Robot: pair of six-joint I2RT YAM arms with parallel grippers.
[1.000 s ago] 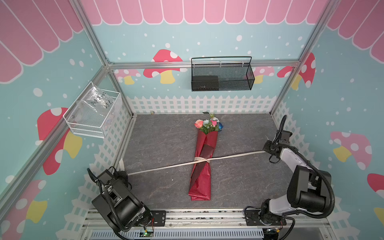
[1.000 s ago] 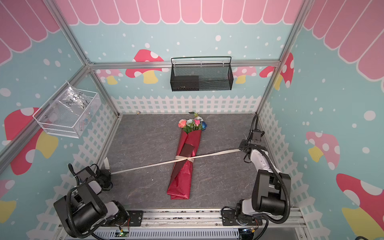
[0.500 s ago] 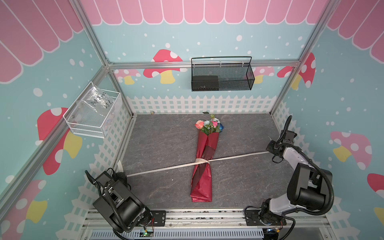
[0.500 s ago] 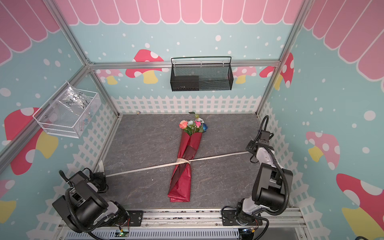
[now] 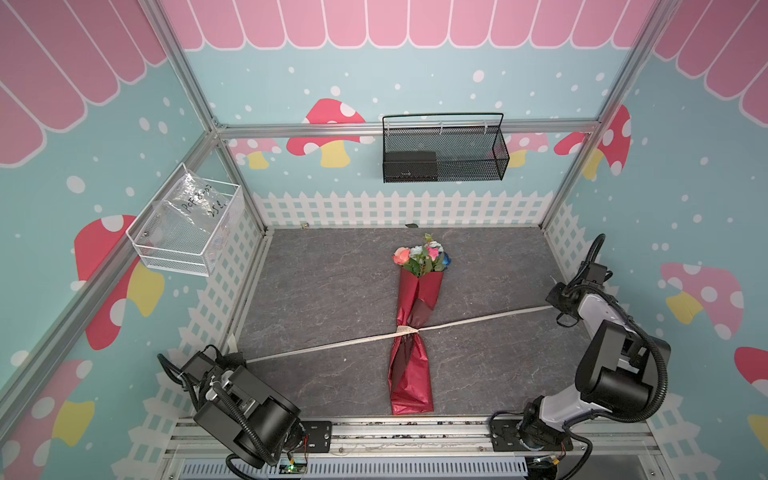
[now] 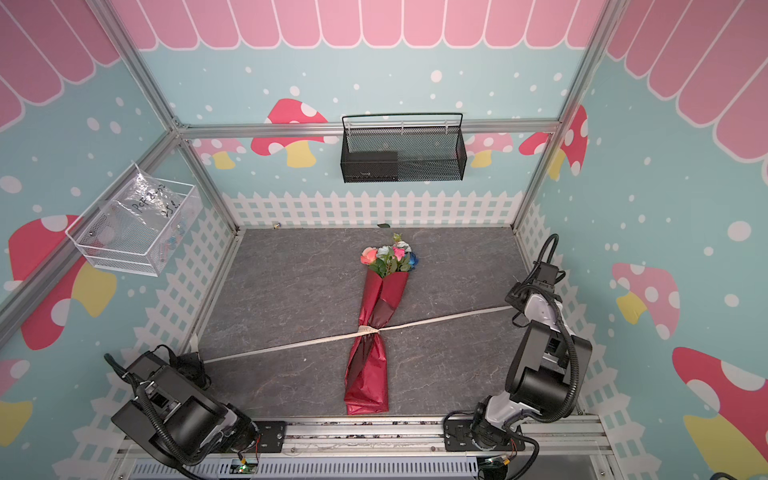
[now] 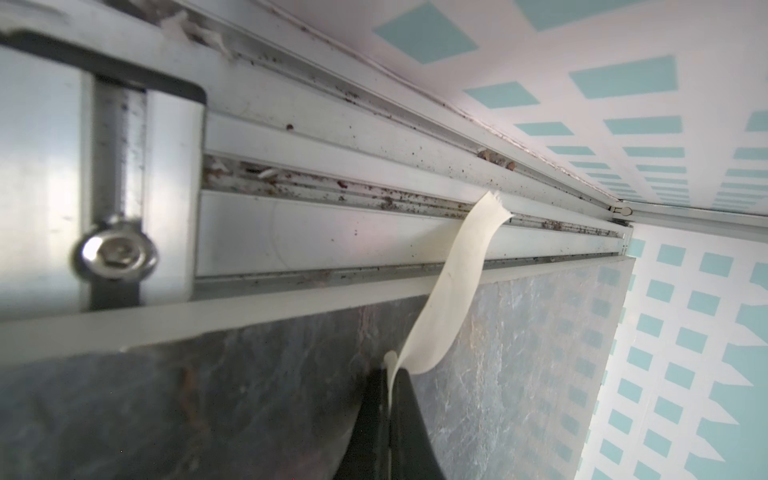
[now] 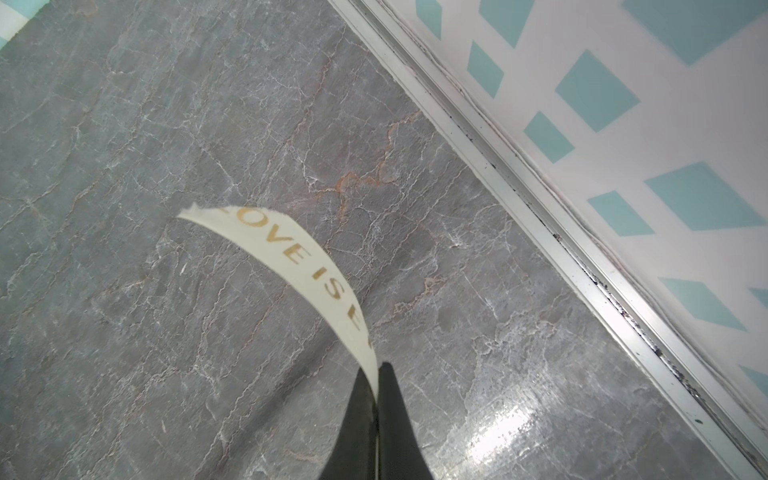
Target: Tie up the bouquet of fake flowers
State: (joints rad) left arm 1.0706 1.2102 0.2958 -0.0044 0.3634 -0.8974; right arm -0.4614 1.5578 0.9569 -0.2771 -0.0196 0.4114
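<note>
Between the two black tips of the left pincer [image 7: 390,374] sits one end of the cream ribbon [image 7: 453,282], pinched tight. The right pincer [image 8: 376,370] is shut the same way on the other end, the one with gold letters. Compared with a second ago, both pincers are a little farther apart, each nearer its own side wall, so the ribbon now runs in a straight, tight line across the gray floor [image 5: 324,291]. In the middle a small knot [image 5: 406,330] squeezes the red paper [image 5: 409,374] of the bouquet [image 5: 417,291]. The bouquet lies along the middle of the floor with its flowers [image 5: 422,257] toward the back fence, a bit closer to the front than before. I think the first knot is now pulled snug, and a second knot or bow may be left. Room to pull is nearly gone: the left pincer is beside the metal rail [image 7: 332,232] in the near left corner, and the right pincer is close to the right wall [image 8: 623,145]. The open room is toward the middle.
</note>
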